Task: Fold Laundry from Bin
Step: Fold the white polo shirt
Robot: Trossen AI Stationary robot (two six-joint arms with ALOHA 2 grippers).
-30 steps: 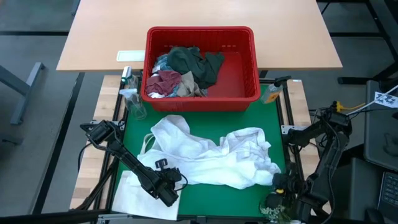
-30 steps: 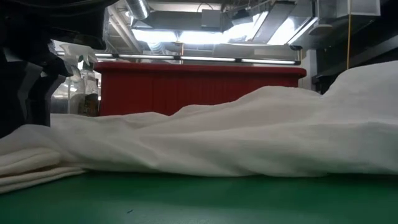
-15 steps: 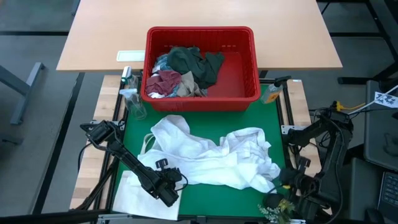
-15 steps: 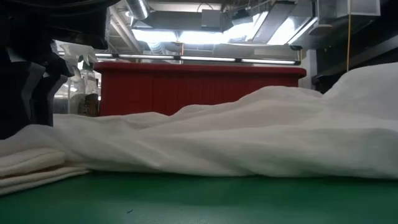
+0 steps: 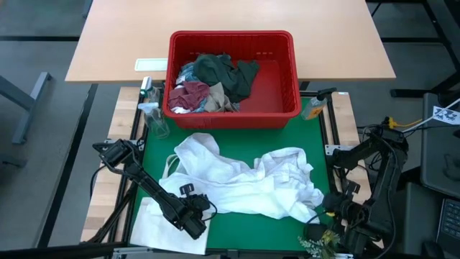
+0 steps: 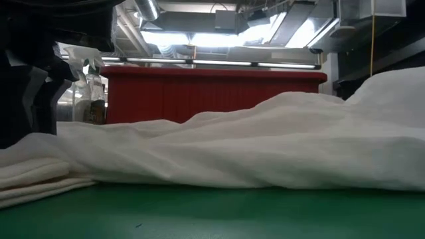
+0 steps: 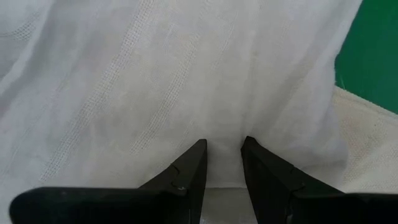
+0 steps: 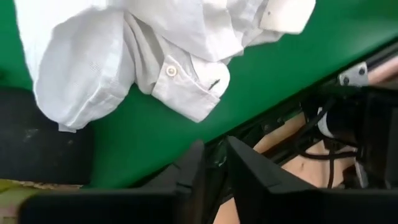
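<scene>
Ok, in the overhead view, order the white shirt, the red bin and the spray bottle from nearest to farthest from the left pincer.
From the left pincer:
1. White shirt, right beside it on the green mat.
2. Spray bottle, at the mat's far left corner.
3. Red bin, along the far edge.

The bin (image 5: 233,108) holding laundry (image 5: 215,83) stands behind a spread garment (image 5: 251,183) on the worktop (image 5: 237,230), apparently overlapping a tote bag (image 5: 154,226).

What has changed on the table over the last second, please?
The right claw has let go of the white shirt's near right corner and backed off to the mat's edge; that corner has dropped flat. The left claw and the red bin have not moved.
</scene>
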